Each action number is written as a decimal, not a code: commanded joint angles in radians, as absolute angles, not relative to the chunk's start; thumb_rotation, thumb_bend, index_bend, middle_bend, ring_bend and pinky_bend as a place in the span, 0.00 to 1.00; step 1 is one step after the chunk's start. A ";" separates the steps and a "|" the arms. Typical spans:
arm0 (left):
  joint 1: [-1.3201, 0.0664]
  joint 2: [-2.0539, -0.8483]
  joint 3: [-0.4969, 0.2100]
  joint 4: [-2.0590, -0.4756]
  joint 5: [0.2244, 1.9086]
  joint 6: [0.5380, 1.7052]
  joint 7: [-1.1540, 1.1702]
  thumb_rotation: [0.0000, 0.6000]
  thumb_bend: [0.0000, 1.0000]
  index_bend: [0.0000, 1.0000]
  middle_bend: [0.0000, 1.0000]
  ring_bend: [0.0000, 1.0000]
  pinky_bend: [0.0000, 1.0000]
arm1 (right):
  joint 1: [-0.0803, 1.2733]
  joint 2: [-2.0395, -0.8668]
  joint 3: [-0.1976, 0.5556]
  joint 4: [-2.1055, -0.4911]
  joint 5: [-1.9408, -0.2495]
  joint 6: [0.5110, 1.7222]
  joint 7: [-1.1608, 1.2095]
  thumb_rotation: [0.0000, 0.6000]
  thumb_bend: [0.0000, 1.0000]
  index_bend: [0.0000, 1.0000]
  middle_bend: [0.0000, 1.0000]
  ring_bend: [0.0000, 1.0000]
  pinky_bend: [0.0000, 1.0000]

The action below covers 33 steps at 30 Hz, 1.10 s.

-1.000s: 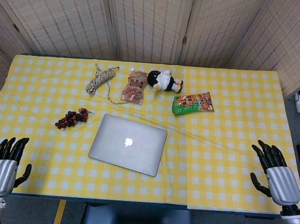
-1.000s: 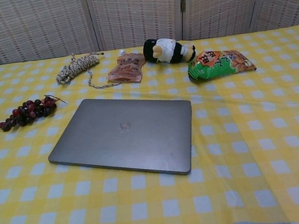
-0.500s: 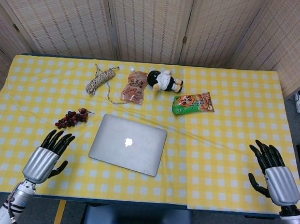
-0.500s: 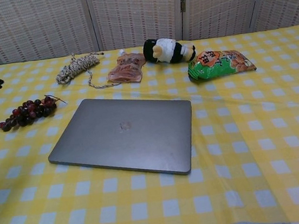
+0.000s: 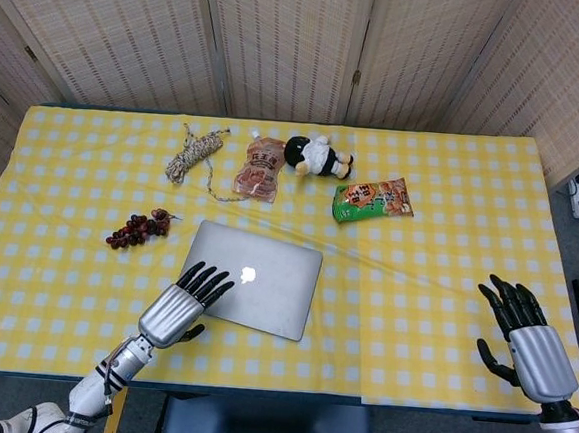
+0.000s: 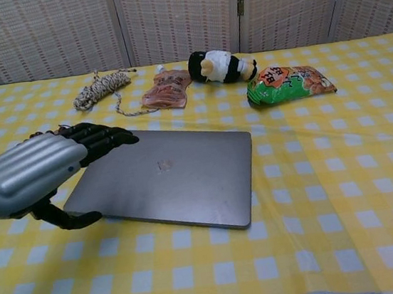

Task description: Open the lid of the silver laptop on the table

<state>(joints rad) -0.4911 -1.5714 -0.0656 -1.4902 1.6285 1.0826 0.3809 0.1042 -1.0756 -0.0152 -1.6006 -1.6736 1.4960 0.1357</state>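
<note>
The silver laptop [image 5: 254,282] lies shut and flat in the middle of the yellow checked table, logo up; the chest view shows its lid [image 6: 175,176] too. My left hand [image 5: 177,308] hovers open over the laptop's near left corner, fingers stretched forward over the lid. In the chest view the same left hand [image 6: 38,173] hangs above that corner with its thumb low beside the edge. My right hand [image 5: 525,340] is open at the table's near right edge, far from the laptop, holding nothing.
A bunch of dark grapes [image 5: 138,230] lies left of the laptop. Behind it are a coiled rope [image 5: 194,155], a brown snack pouch [image 5: 260,168], a plush toy [image 5: 316,155] and a green snack bag [image 5: 373,199]. Woven screens stand behind the table.
My left hand has swept right from the table's near left corner to above the laptop's near left corner. The right hand has hardly moved. The laptop has stayed shut and in place.
</note>
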 commanded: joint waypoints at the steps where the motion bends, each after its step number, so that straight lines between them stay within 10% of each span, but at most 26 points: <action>1: -0.523 -1.618 -0.084 -1.452 1.582 1.038 0.408 1.00 0.32 0.00 0.08 0.00 0.00 | 0.103 -1.076 -0.016 -1.598 -1.673 1.498 0.139 1.00 0.47 0.00 0.00 0.01 0.00; 33: -0.603 -1.799 -0.091 -1.265 1.451 1.014 0.409 1.00 0.32 0.00 0.07 0.00 0.00 | 0.096 -1.076 -0.019 -1.573 -1.661 1.501 0.169 1.00 0.47 0.00 0.00 0.01 0.00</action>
